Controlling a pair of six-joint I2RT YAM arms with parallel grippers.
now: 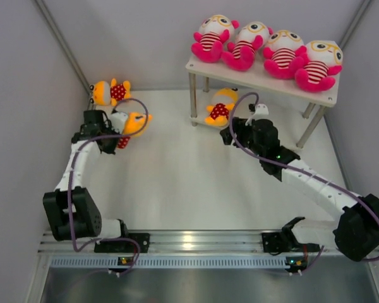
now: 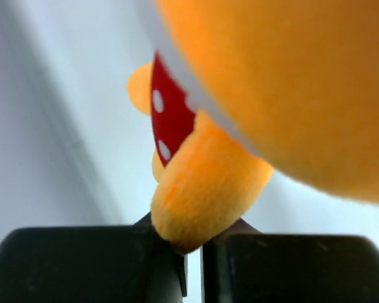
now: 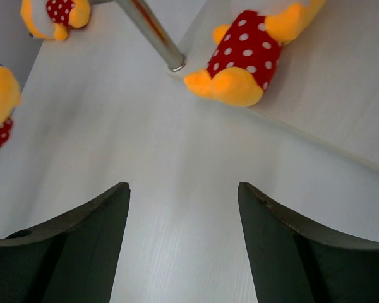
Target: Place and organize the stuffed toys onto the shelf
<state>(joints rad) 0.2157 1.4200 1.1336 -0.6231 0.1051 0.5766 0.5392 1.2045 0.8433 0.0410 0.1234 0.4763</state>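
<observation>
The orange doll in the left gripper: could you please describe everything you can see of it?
It is a soft plush doll with a big orange-yellow head, stubby orange limbs and a red, white-dotted body. The left gripper is shut on one limb, at the left of the table; it is lifted off the table.

**No readable text in any view**

Nothing legible shows anywhere. The stuffed toys on and beside the shelf carry only stripes and dots, with no letters, numbers or brand marks. The arms in front of the shelf show no label or sign that can be made out.
</observation>
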